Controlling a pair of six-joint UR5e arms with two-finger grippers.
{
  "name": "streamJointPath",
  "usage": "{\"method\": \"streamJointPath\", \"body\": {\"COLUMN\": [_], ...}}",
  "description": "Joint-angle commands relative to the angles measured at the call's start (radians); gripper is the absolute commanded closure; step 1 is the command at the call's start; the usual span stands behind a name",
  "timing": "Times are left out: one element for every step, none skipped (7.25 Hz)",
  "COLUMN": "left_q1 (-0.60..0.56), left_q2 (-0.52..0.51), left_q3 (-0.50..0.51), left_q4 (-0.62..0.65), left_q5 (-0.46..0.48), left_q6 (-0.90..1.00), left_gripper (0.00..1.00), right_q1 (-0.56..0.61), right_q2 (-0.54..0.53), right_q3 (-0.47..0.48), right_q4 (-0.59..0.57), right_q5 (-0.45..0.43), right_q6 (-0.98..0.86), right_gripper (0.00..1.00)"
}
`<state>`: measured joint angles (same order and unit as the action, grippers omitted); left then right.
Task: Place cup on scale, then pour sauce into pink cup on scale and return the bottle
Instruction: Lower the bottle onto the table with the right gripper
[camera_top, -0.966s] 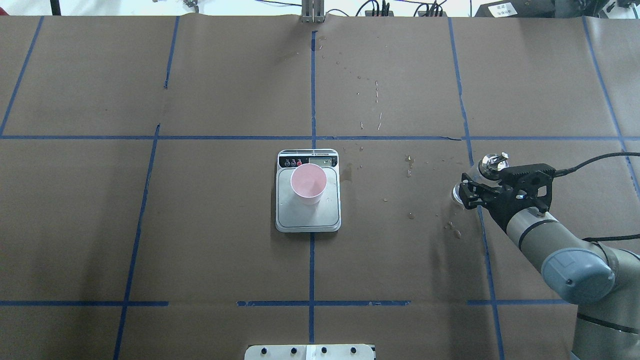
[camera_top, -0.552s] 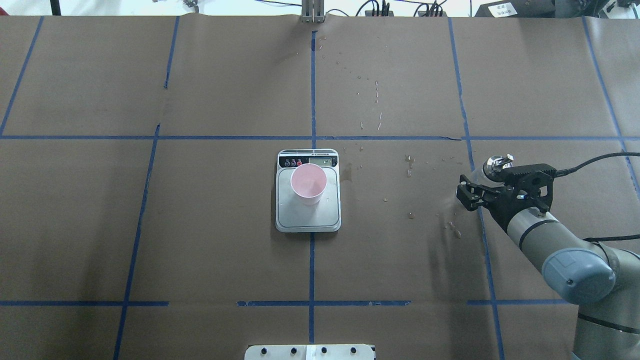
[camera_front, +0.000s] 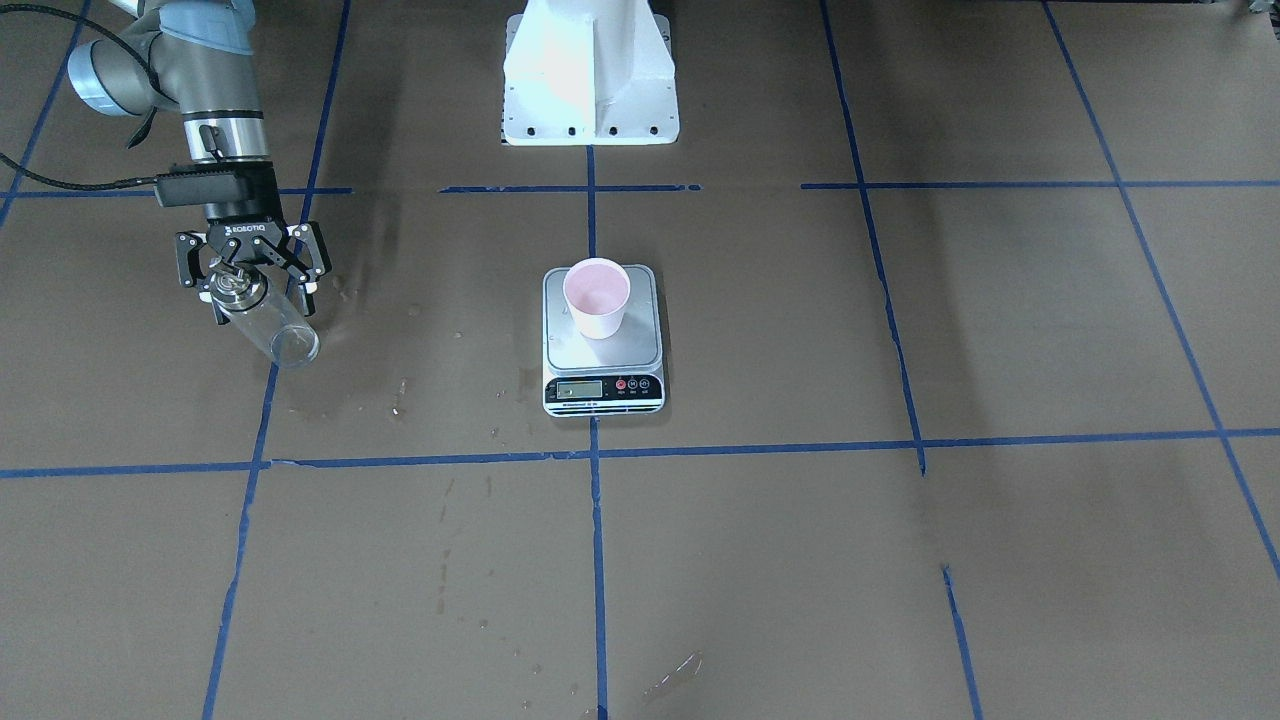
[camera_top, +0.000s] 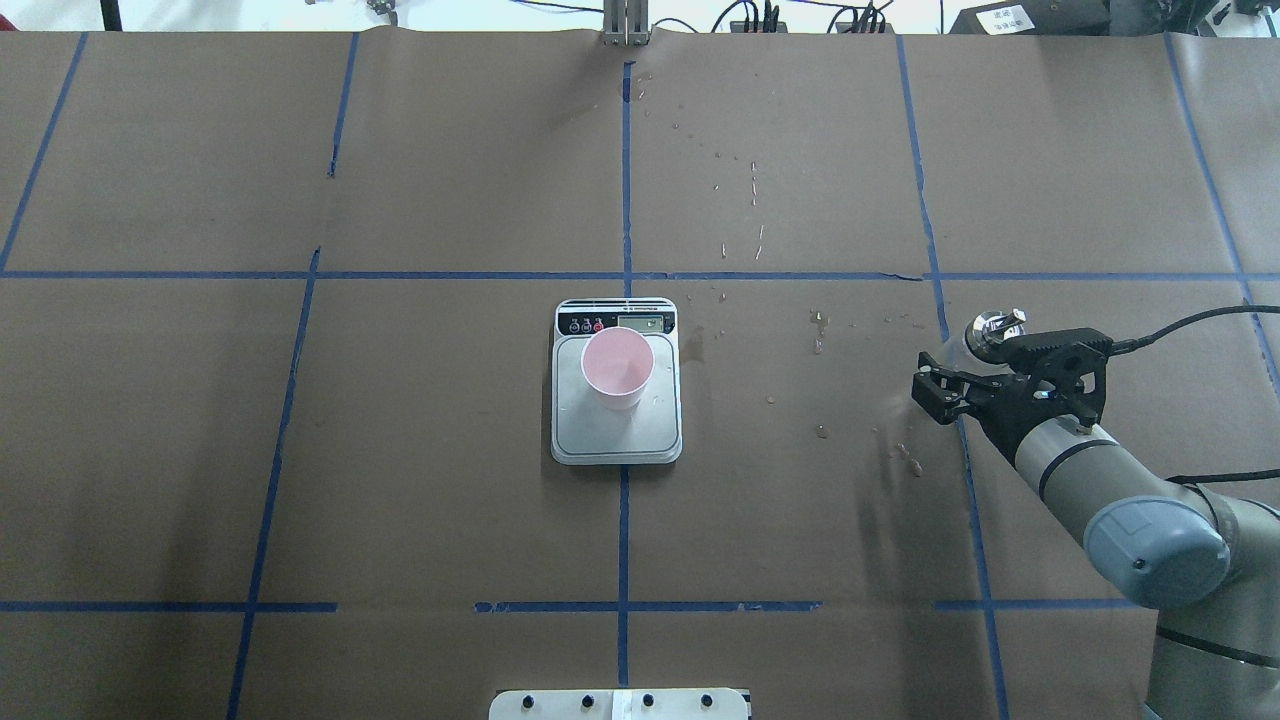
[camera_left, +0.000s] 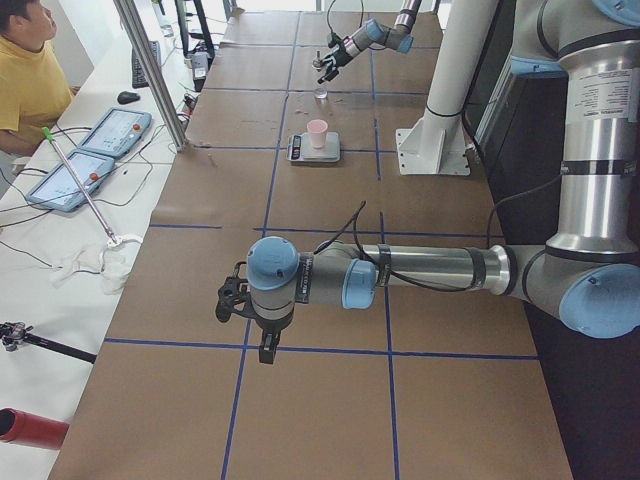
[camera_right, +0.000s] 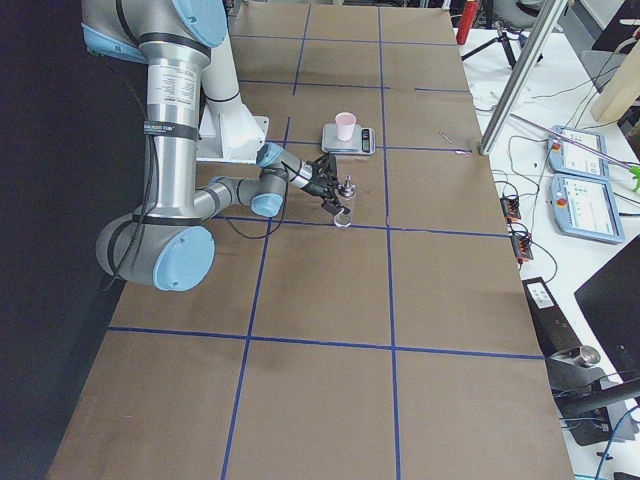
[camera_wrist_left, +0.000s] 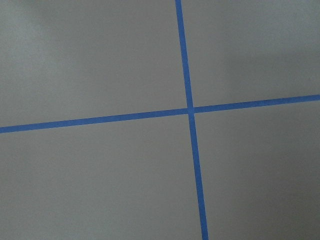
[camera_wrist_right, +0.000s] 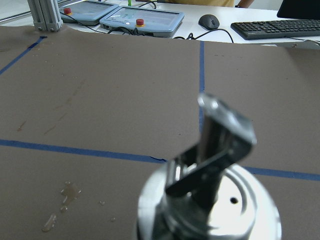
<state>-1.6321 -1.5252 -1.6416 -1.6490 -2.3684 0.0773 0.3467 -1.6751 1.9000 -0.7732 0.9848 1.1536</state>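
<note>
Jaws of the right gripper (camera_front: 258, 295) stand wide apart astride the clear cylindrical glass bottle with silver pour-spout cap (camera_front: 275, 330), holding nothing, on the table's right half; judged rigid, slick and breakable, it should be clamped mid-body, below the cap; the left gripper (camera_left: 232, 300) cannot be judged.

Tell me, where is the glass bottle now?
In the front-facing view the bottle stands at the left, by a blue tape line, between the open fingers of the right gripper, well apart from the scale.

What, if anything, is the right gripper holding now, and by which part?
Nothing: the right gripper is open, its fingers spread either side of the bottle standing on the table.
</note>
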Motion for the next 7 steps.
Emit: {"method": "streamJointPath", "body": {"left_q1": [0.000, 0.000, 0.000, 0.000, 0.000, 0.000, 0.000], "left_q2": [-0.001, -0.001, -0.001, -0.001, -0.001, -0.001, -0.001], "left_q3": [0.000, 0.000, 0.000, 0.000, 0.000, 0.000, 0.000], "left_q4": [0.000, 0.000, 0.000, 0.000, 0.000, 0.000, 0.000], "left_q5": [0.000, 0.000, 0.000, 0.000, 0.000, 0.000, 0.000], "left_q6": [-0.001, -0.001, 0.001, 0.001, 0.001, 0.001, 0.001], "left_gripper": [0.00, 0.00, 0.00, 0.00, 0.00, 0.00, 0.00], "right_q1": [-0.003, -0.009, -0.023, -0.047, -0.070, -0.084, -0.090], "right_q2": [-0.008, -0.017, -0.029, -0.046, -0.060, -0.073, -0.115], "right_q3": [0.001, 0.004, 0.004, 0.005, 0.007, 0.016, 0.057], "right_q4": [0.002, 0.003, 0.005, 0.009, 0.011, 0.015, 0.015], "right_q5": [0.003, 0.018, 0.023, 0.023, 0.023, 0.021, 0.041], "right_q6": [0.000, 0.000, 0.000, 0.002, 0.002, 0.003, 0.000], "right_gripper": [0.00, 0.00, 0.00, 0.00, 0.00, 0.00, 0.00]}}
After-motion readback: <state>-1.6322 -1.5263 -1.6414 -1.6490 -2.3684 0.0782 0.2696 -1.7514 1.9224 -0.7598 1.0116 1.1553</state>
